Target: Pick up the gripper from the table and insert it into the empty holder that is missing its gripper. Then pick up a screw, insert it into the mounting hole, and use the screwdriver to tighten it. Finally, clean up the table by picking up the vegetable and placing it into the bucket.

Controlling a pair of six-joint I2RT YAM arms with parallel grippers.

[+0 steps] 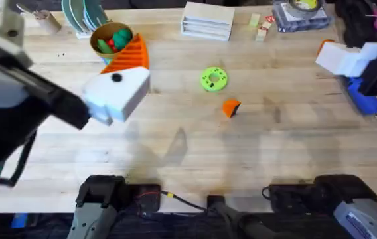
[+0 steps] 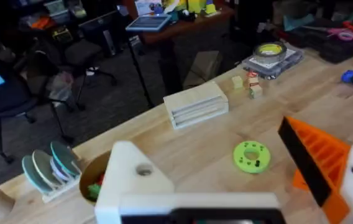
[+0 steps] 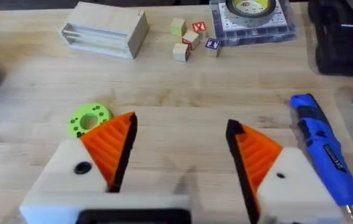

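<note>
The loose orange gripper (image 1: 231, 107) lies on the table (image 1: 175, 139) near the middle, just in front of a lime-green disc (image 1: 214, 78). My left gripper (image 1: 125, 73) hangs open above the table's left part. One of its fingers is the bare white holder (image 2: 136, 180) with no orange tip; the other carries an orange ribbed tip (image 2: 316, 158). Behind it stands the bucket (image 1: 111, 38), holding green and red toys. My right gripper (image 3: 183, 134) is open at the far right, beside the blue screwdriver (image 3: 322, 146). The screw and the vegetable are out of view.
Along the back edge stand a wooden box (image 1: 207, 20), small cubes (image 1: 261, 26), a tape roll on a case (image 1: 301, 12) and a rack of discs (image 1: 82, 16). Dark cases (image 3: 344, 37) sit at the back right.
</note>
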